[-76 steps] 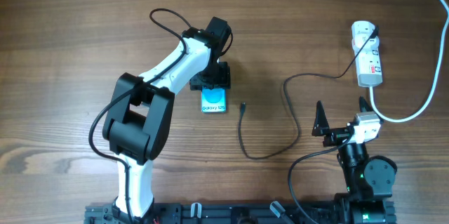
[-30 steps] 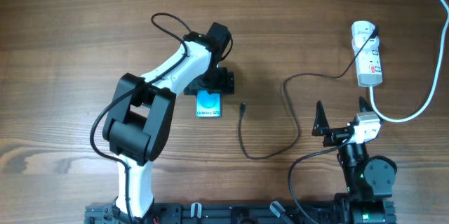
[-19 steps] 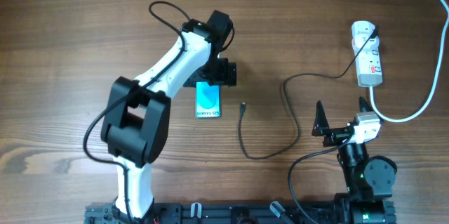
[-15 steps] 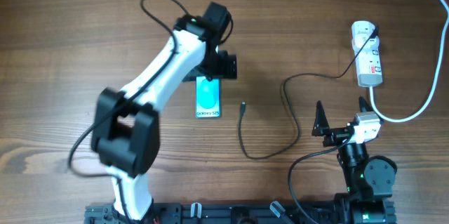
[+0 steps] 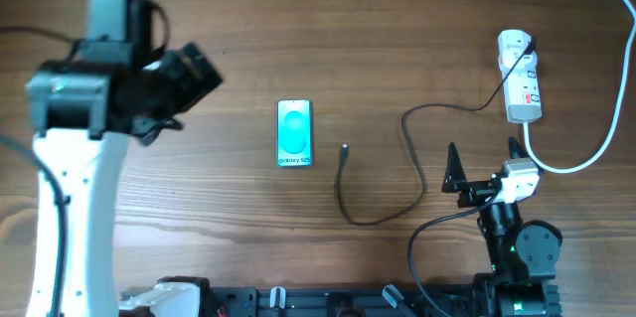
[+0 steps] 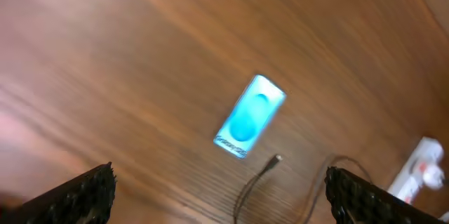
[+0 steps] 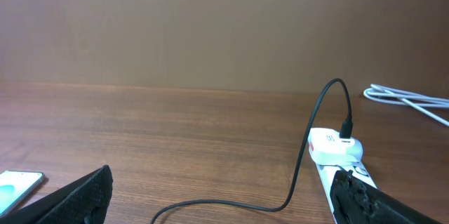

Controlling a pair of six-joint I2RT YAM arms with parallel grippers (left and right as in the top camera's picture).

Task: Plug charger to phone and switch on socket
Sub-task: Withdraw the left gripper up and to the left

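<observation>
The phone (image 5: 294, 133), cyan screen up, lies alone mid-table, its text end toward the front. It also shows in the left wrist view (image 6: 250, 116) and at the right wrist view's left edge (image 7: 14, 185). The black charger cable (image 5: 412, 173) runs from the socket (image 5: 520, 79) in a loop, and its connector tip (image 5: 344, 148) lies just right of the phone, apart from it. My left gripper (image 5: 189, 79) is open and empty, raised high, far left of the phone. My right gripper (image 5: 485, 163) is open and empty at the front right, below the socket.
The white power lead (image 5: 596, 148) curves from the socket off the right and back edges; it also shows in the right wrist view (image 7: 407, 101). The socket appears in both wrist views (image 6: 424, 168) (image 7: 337, 147). Bare wooden table surrounds the phone.
My left gripper shifted the phone slightly left, let go and swung up and away to the far left. The phone now lies uncovered. The right arm, cable and socket have not moved.
</observation>
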